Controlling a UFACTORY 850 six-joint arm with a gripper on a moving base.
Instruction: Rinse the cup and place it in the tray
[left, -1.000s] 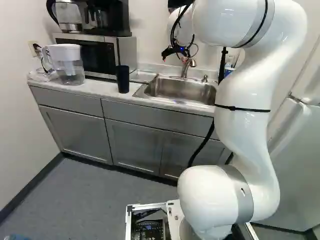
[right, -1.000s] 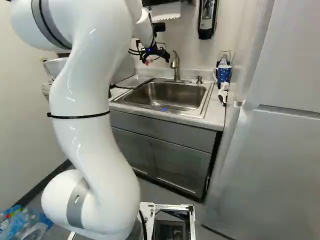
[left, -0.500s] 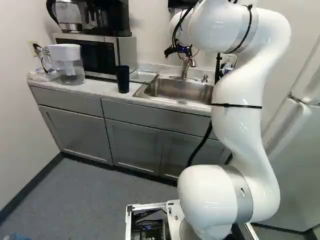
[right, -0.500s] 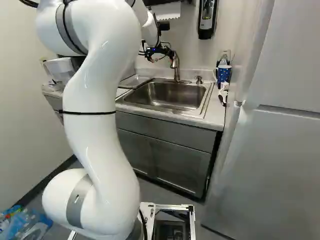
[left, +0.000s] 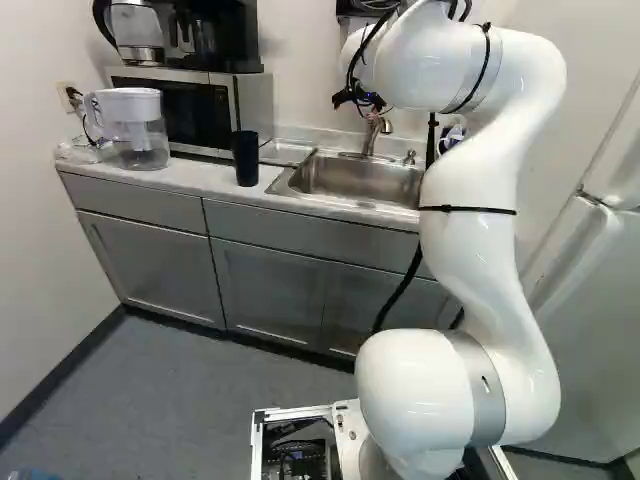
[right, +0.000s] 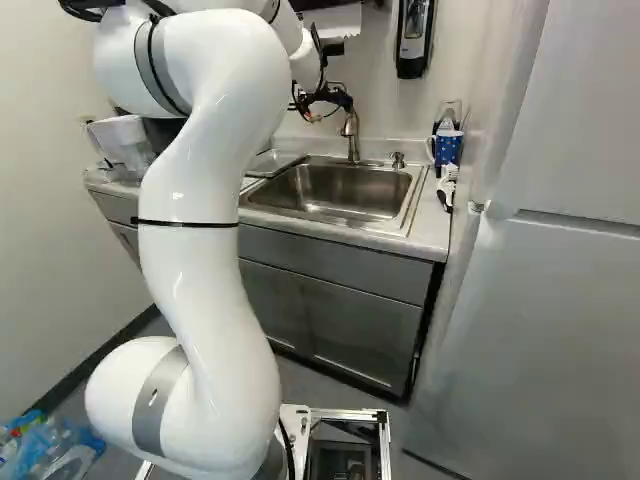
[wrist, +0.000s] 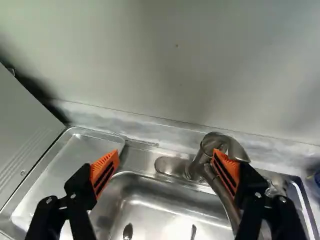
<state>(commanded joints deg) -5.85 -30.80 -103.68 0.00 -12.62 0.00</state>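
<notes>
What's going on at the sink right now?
The white robot arm holds nothing; its orange-padded fingers are open near the curved steel faucet, perhaps to turn on the water. The tall black cup stands on the pale counter, not in the flat metal tray beside the sink.

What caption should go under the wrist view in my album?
Open gripper near the faucet, with a spoon lying in the shiny sink.
</notes>
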